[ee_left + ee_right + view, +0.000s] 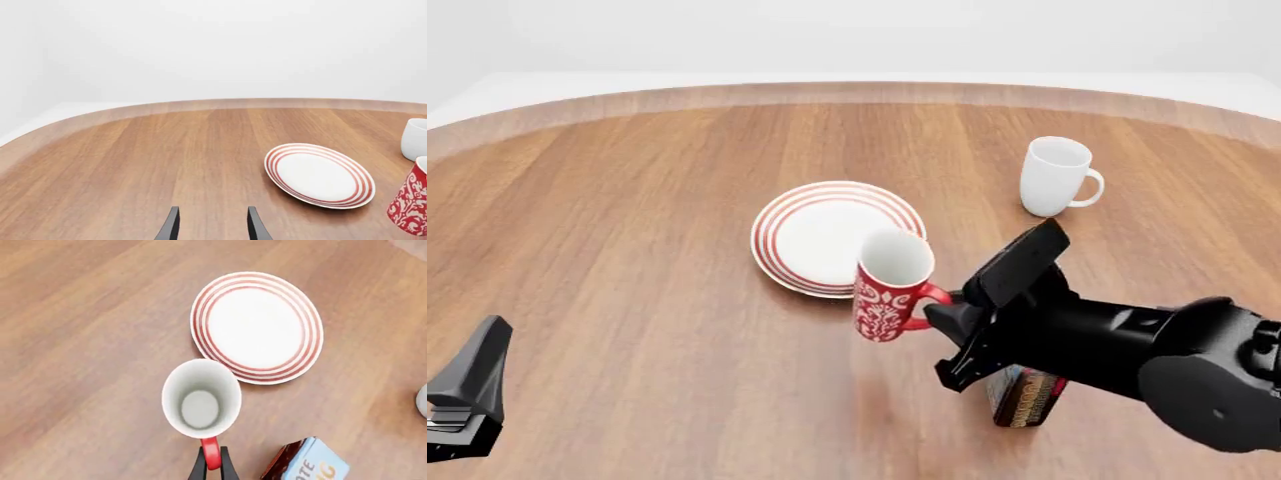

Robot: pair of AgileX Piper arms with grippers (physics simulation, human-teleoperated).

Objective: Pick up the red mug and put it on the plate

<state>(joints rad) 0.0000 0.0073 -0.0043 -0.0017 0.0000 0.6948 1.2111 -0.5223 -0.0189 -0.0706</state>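
I've got the right gripper (pixel 211 466) clamped on the red mug (pixel 890 284) by its handle, upright, looks lifted just at the plate (pixel 827 232) near edge. Left gripper (pixel 213 225) fingers apart, holding nothing.

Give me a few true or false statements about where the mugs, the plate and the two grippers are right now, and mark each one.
1. The right gripper has its fingers closed on the handle of the red mug. True.
2. The red mug lies on its side. False: it is upright, its open top facing up.
3. The plate has nothing on it. True.
4. The white mug sits on the plate. False: it stands on the table, off to the plate's right in the front view.
5. The left gripper holds the plate. False: its fingers are open and hold nothing, well short of the plate.
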